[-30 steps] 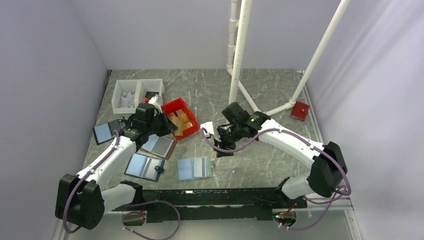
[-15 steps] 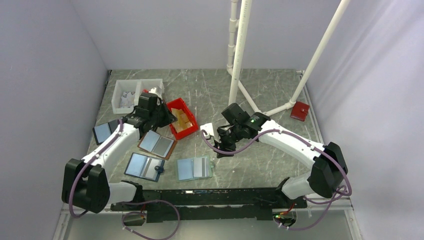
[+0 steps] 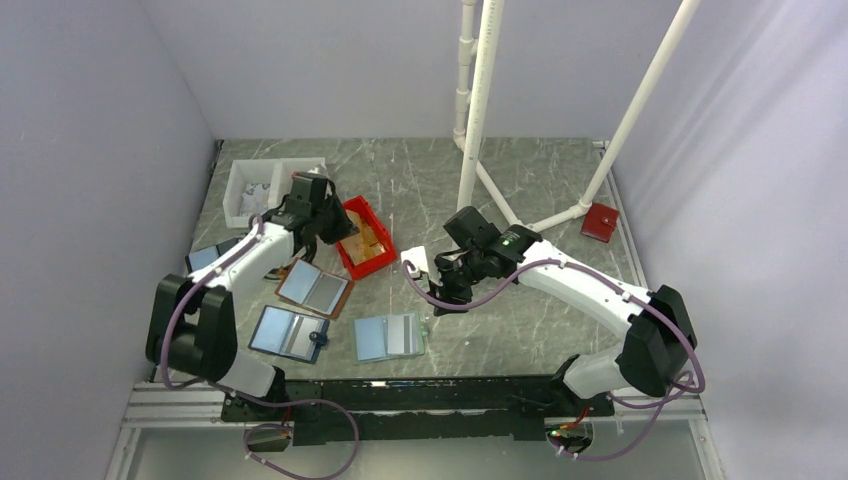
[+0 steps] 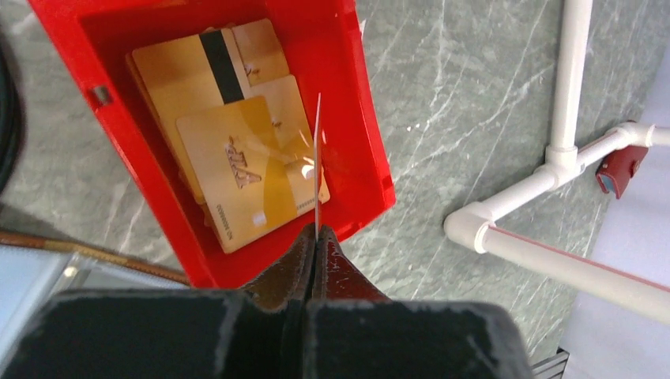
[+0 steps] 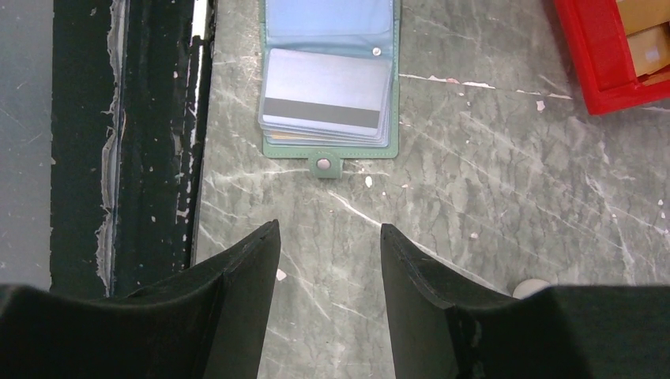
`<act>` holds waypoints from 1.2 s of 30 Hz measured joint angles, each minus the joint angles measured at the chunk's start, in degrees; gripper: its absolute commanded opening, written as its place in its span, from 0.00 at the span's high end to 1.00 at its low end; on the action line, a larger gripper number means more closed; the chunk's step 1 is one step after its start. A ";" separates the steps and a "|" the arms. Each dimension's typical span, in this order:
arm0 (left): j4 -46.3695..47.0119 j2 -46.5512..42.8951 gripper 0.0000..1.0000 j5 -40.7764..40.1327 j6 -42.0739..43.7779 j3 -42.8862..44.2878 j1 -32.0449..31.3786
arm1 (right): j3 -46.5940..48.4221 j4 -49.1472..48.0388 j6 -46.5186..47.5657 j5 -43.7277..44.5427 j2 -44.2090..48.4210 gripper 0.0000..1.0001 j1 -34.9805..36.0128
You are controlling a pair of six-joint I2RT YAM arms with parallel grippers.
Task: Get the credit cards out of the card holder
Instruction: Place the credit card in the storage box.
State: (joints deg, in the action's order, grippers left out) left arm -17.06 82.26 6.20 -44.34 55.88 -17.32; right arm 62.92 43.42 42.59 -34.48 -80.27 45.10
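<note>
My left pincer [image 4: 316, 237] is clenched on one thin, stiff credit card [image 4: 318, 150] over the red bin [image 4: 367, 134]. The right pincer [image 5: 328, 237] hangs released near the card holder [image 5: 328, 151] on the tabletop [image 5: 490, 197]. I judge its cards slippery, so I would pinch an exposed edge.

The left gripper [image 4: 316, 241], pinched on a credit card [image 4: 318, 150], moves on toward twelve o'clock, its arm stretching out, reaching over the red bin [image 4: 365, 134].

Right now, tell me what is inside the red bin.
The red bin holds a pile of gold cards, one showing a black stripe. The left pincer holds a thin card edge-on over it. Lower cards are covered, so no count.
</note>
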 measured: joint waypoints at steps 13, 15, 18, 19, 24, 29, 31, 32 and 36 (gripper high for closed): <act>-2.56 11.47 0.93 -1.77 -4.94 7.89 0.37 | 0.00 0.02 0.52 0.13 0.63 0.48 0.00; -3.04 12.24 0.92 -2.23 -5.51 8.52 0.37 | 0.00 0.02 0.55 0.15 0.63 0.48 0.00; -3.48 13.33 0.91 -2.49 -6.23 9.18 0.37 | 0.00 0.02 0.55 0.15 0.63 0.48 0.00; -3.80 13.88 0.90 -2.49 -6.43 9.44 0.37 | 0.00 0.02 0.57 0.15 0.63 0.48 0.00; -4.20 15.69 0.85 -2.49 -6.97 10.05 0.37 | 0.00 0.02 0.70 0.15 0.66 0.48 0.00; -4.74 15.80 0.71 -2.60 -7.45 10.05 0.37 | 0.00 0.02 0.81 0.15 0.66 0.47 0.00; -5.01 15.76 0.65 -2.60 -7.43 10.05 0.37 | -0.02 0.02 0.92 0.15 0.68 0.47 0.00; -5.09 15.69 0.62 -2.60 -7.41 10.05 0.37 | -0.09 0.00 0.96 0.15 0.70 0.47 0.00; -6.58 13.86 0.46 -2.95 -7.10 10.03 0.37 | -0.74 0.04 1.29 0.15 1.16 0.47 0.00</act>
State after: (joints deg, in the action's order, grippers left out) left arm -23.64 96.12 3.25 -51.44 65.91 -16.95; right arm 62.17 43.46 43.88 -34.33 -79.11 45.10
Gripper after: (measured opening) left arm 0.445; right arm 0.527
